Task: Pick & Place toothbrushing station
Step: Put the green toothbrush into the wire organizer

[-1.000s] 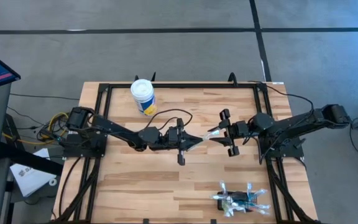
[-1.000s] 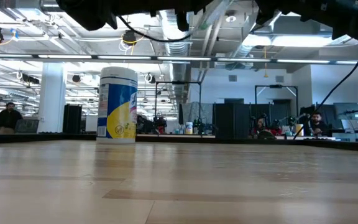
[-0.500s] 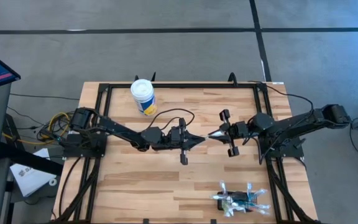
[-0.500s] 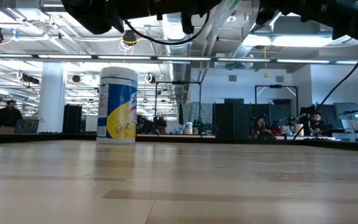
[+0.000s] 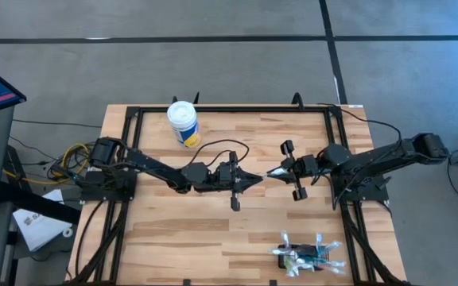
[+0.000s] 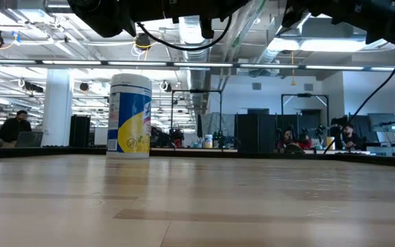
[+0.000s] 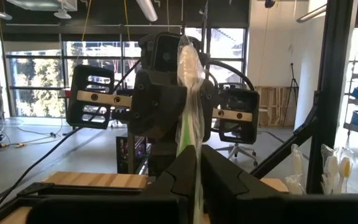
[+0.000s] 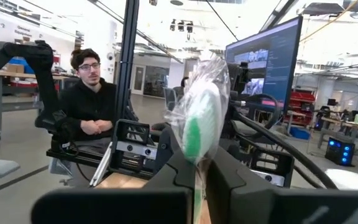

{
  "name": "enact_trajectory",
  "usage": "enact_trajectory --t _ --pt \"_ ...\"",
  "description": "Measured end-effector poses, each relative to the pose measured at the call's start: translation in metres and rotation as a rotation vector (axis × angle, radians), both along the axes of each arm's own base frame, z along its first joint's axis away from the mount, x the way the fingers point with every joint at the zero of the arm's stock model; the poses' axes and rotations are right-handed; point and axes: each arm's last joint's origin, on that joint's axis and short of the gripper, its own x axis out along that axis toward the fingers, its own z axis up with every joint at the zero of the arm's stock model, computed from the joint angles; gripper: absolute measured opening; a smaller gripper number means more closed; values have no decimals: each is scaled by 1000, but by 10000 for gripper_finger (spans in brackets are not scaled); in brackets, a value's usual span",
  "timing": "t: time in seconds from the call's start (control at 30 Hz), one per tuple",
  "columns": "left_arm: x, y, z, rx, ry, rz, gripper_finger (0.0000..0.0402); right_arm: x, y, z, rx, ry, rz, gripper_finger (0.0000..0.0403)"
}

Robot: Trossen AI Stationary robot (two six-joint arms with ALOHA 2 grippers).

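Wrapped toothbrush (image 7: 188, 93) handle behind gripper

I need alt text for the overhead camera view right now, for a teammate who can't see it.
Seen from above, the left claw and right claw meet mid-table, both pinching one plastic-wrapped item. A white-lidded tub stands at the wooden table's far edge, and a heap of wrapped items lies near its front right corner.

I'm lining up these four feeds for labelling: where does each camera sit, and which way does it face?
High: overhead, straight down on the table; both arms, left gripper meeting right gripper.
Low: at tabletop height, level toward the room; tub, arms at top.
Left wrist: faces the right arm past its own fingers, shut on a wrapped toothbrush.
Right wrist: faces the left arm and a seated person.
Both wrist views share the toothbrush, pinched from both ends.
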Motion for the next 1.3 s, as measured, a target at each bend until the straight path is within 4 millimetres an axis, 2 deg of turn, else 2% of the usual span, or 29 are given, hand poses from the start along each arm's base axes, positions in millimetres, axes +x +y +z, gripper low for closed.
enact_trajectory --t 0.23,0.5,0.77,0.93,1.1,1.3 --pt "0 0 0 0 5 0 41 -8 0 4 15 27 10 2" --pt "-8 -1 11 10 64 -7 64 -28 4 10 47 102 46 1" --pt "-17 -10 21 22 123 -34 61 -54 3 11 116 214 66 1" --pt "-17 -14 20 24 136 -44 61 -69 4 11 176 271 90 1" --pt "-17 -13 18 29 161 -43 61 -94 7 10 215 325 146 0" --pt "-17 -12 17 30 169 -39 58 -115 12 12 225 318 239 0"
